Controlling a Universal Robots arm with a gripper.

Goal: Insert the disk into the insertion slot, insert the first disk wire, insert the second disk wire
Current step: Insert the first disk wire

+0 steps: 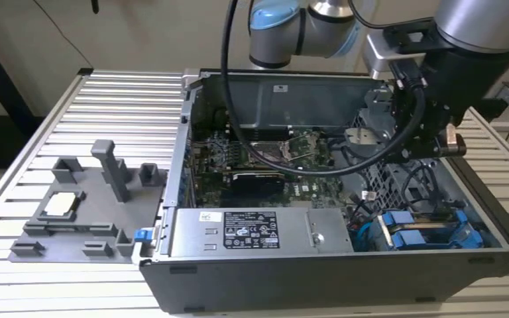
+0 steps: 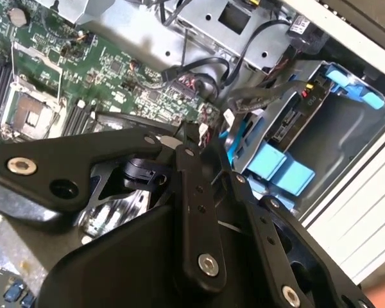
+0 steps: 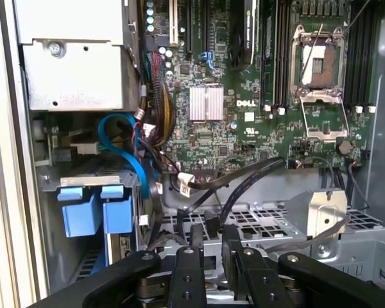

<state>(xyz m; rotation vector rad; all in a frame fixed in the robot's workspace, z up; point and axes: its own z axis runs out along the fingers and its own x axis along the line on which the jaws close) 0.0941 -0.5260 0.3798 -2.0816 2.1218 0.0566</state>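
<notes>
1. Disk (image 1: pixel 423 233) sits in the insertion slot (image 2: pixel 350 138) at the case's corner, blue carrier tabs showing. Step 1 reads as done.
2. Gripper (image 3: pixel 213 232) hangs over the perforated cage (image 3: pixel 263 221), beside the slot and apart from the disk. Fingers (image 3: pixel 196 249) are part open, not yet clamped on a disk wire (image 3: pixel 244 183). The plug itself is mostly hidden.
3. Step in hand, by my reading: wire 1 goes to the disk's connector edge, which the second wrist view shows facing the cage.
4. To do it well: hold the plug square to that edge and approach along the socket's axis, with no twist. A tilted plug will likely jam.
5. Loose cables, a blue cable (image 3: pixel 125 144) among them, crowd the gap between cage and slot. The wire should be routed clear of them.
6. Press gently, since the carrier may shift in its clips.
</notes>
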